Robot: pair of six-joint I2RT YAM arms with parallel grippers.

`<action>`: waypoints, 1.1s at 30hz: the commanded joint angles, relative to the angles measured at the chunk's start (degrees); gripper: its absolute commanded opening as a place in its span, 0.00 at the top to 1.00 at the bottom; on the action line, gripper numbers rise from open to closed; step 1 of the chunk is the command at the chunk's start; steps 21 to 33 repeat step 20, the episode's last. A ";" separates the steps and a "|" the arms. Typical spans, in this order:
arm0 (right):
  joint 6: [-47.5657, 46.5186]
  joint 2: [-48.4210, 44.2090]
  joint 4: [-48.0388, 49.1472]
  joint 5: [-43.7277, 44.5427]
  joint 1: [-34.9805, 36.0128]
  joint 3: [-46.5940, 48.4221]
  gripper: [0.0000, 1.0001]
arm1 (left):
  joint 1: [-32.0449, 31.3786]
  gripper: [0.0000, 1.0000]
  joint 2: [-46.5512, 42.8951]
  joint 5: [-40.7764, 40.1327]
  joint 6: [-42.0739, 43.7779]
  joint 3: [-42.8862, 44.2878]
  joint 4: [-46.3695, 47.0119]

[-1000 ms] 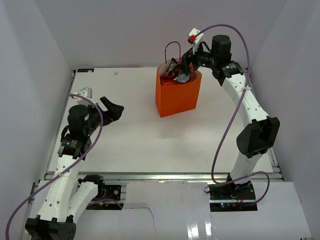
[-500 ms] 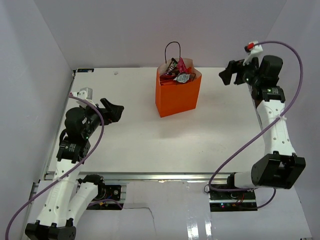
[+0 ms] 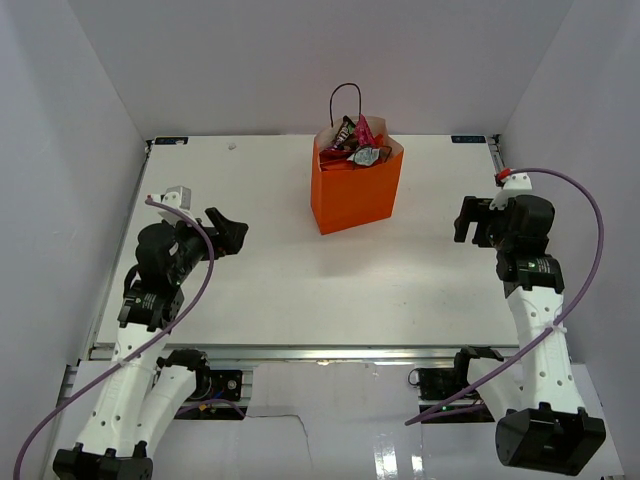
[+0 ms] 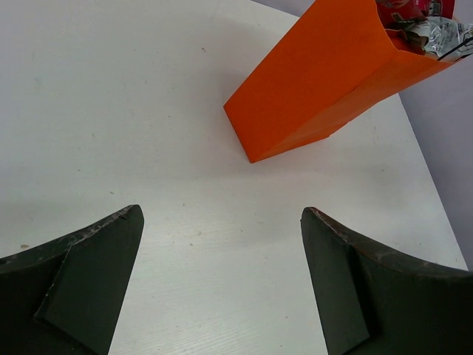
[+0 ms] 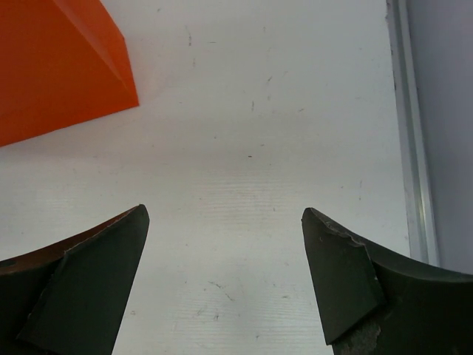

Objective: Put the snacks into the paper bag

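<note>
The orange paper bag [image 3: 355, 195] stands upright at the back middle of the table with black loop handles. Snacks [image 3: 355, 148] fill its top: red, pink, dark and silver packets. The bag also shows in the left wrist view [image 4: 318, 89], with snacks [image 4: 425, 26] at its mouth, and its corner shows in the right wrist view [image 5: 59, 66]. My left gripper [image 3: 232, 233] is open and empty at the table's left. My right gripper [image 3: 466, 220] is open and empty at the right, apart from the bag. No packet lies on the table.
The white table [image 3: 280, 270] has a metal rail along its right edge [image 5: 410, 148] and front edge. Grey walls close in the left, back and right sides.
My right arm has pulled back from the top of the bag, swung right and come down low at the right side. My left arm has shifted slightly.
</note>
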 commanded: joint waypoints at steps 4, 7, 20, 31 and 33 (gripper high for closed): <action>0.82 -2.62 0.19 8.52 -0.21 0.23 0.10 | -0.12 0.02 -0.84 1.32 0.26 0.15 0.74; 0.64 -2.71 0.89 10.11 -0.21 0.32 0.10 | -0.12 0.02 -2.07 1.50 -0.01 -0.37 0.65; 1.08 -3.59 1.25 6.86 -0.21 -0.03 0.10 | -0.12 0.02 -3.39 1.23 -0.36 -0.64 -0.58; 1.08 -3.59 1.25 6.86 -0.21 -0.03 0.10 | -0.12 0.02 -3.39 1.23 -0.36 -0.64 -0.58; 1.08 -3.59 1.25 6.86 -0.21 -0.03 0.10 | -0.12 0.02 -3.39 1.23 -0.36 -0.64 -0.58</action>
